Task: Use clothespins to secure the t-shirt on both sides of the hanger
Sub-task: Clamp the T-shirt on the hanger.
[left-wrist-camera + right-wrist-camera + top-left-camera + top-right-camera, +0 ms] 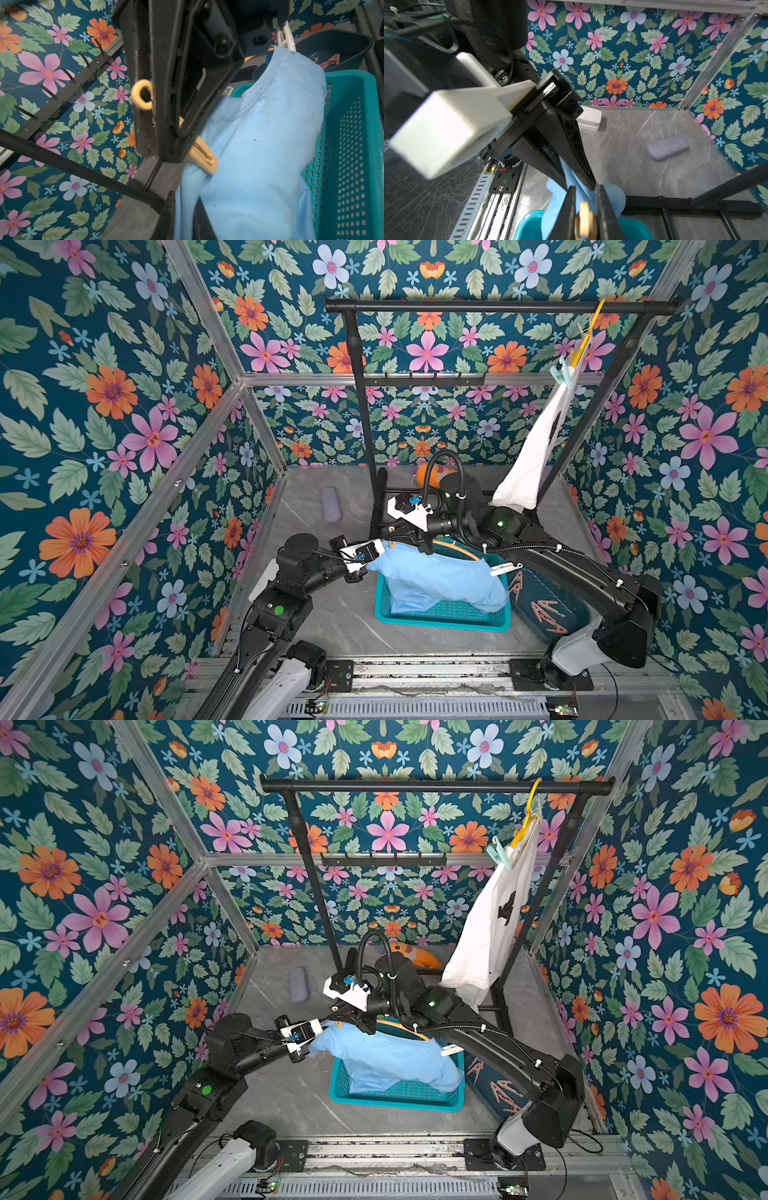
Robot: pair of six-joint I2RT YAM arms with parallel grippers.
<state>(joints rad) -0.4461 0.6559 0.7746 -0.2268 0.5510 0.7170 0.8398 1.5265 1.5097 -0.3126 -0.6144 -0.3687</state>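
A blue t-shirt [440, 580] on a hanger [457, 548] droops over the teal basket [440, 620]. The left gripper [579, 180] pinches its cloth tight. The right gripper [586, 188] squeezes a yellow clothespin [204, 159] at the shirt's shoulder. A white clothespin [504, 569] sits on the other shoulder. Pink clothespins [548, 612] lie in the dark bin [332, 46].

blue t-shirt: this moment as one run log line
left fingers: shut on blue t-shirt | right fingers: shut on yellow clothespin at one shoulder | white clothespin: clipped on other shoulder
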